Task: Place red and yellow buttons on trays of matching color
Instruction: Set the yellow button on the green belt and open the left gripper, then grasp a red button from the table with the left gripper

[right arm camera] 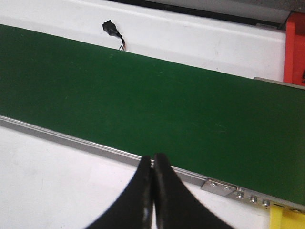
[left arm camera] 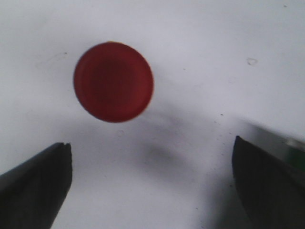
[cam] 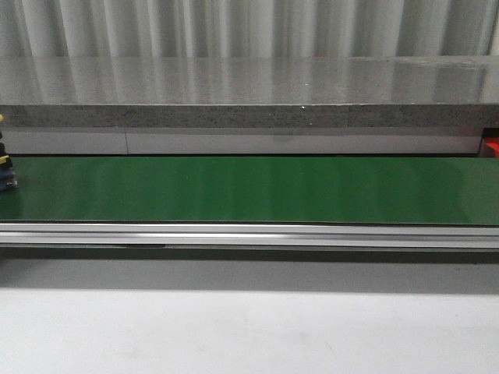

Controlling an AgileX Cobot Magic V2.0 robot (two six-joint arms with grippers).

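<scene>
Left wrist view: we are looking down on a red button (left arm camera: 113, 82), a round disc lying flat on the white desk (left arm camera: 214, 57). The left pincer (left arm camera: 152, 183) is standing spread wide, its two dark fingers (left arm camera: 35, 183) well apart and holding nothing. The button is lying ahead of the pincer, nearer to one finger than to the other, and touching neither.

Right wrist view: we are seeing the right pincer (right arm camera: 152, 186) with its fingers pressed together, nothing between them. It is hanging over the white desk just short of the aluminium rail (right arm camera: 86, 143) that is edging the green conveyor belt (right arm camera: 143, 95). Beyond the belt a small black connector (right arm camera: 110, 27) with thin wires is lying on the white surface. A red part (right arm camera: 295, 47) is showing at the far end of the belt, and a yellow piece (right arm camera: 287, 220) beside the pincer; we cannot tell what either is.

Front view: we are seeing the belt (cam: 249, 189) running across the frame, with neither pincer in sight.
</scene>
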